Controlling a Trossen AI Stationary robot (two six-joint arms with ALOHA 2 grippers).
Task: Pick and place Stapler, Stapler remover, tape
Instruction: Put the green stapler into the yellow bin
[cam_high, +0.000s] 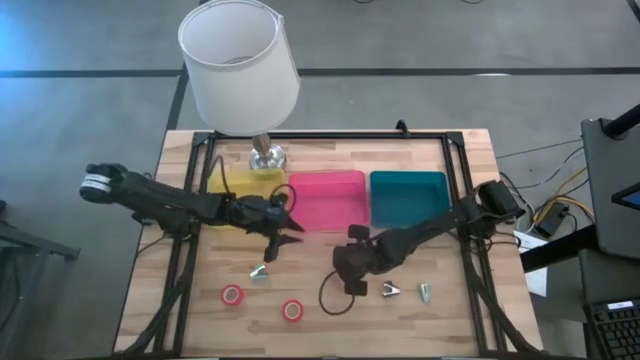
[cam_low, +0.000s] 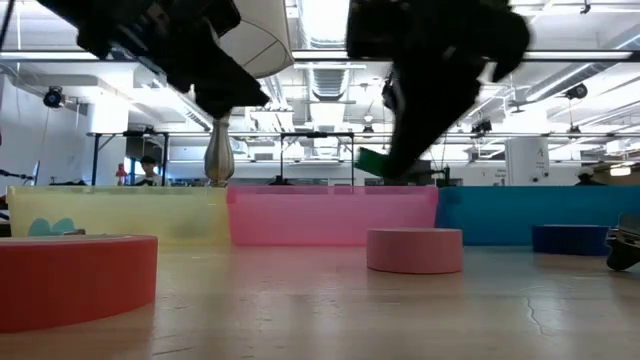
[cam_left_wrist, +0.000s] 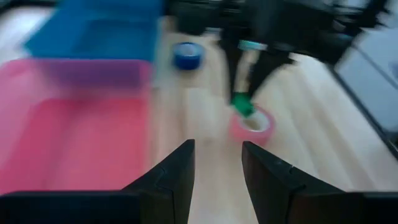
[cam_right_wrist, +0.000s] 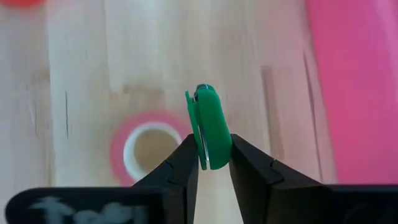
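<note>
a: what do we have in the right gripper (cam_right_wrist: 210, 163)?

b: we see its two fingers closed on a small green stapler, pinched by its lower end, the rest standing out past the fingertips. in the high view that gripper (cam_high: 352, 268) hangs over the bare wood in front of the pink bin (cam_high: 328, 199).

a: and under it?

b: a red tape roll (cam_right_wrist: 147, 144) lies flat on the table just beside the stapler in the right wrist view. whether they touch we cannot tell. the left wrist view shows the same pair from the other side, the green piece (cam_left_wrist: 243, 104) just above the roll (cam_left_wrist: 253, 124).

a: the left gripper (cam_left_wrist: 216, 168)?

b: its fingers are parted a little, with nothing between them. from above it (cam_high: 281, 236) sits near the front edge of the yellow bin (cam_high: 243, 181) and the pink one.

a: where is the rest of the tape?

b: two more red rolls sit near the front of the table, one (cam_high: 233, 295) to the left and one (cam_high: 292, 310) more central. a blue roll (cam_left_wrist: 186, 55) lies in front of the teal bin (cam_left_wrist: 93, 37) in the left wrist view.

a: anything else on the wood?

b: three silvery metal claws: one (cam_high: 259, 271) below the left gripper, two (cam_high: 390, 290) (cam_high: 424, 292) to the right. a lamp with a white shade (cam_high: 238, 66) stands at the back.
</note>
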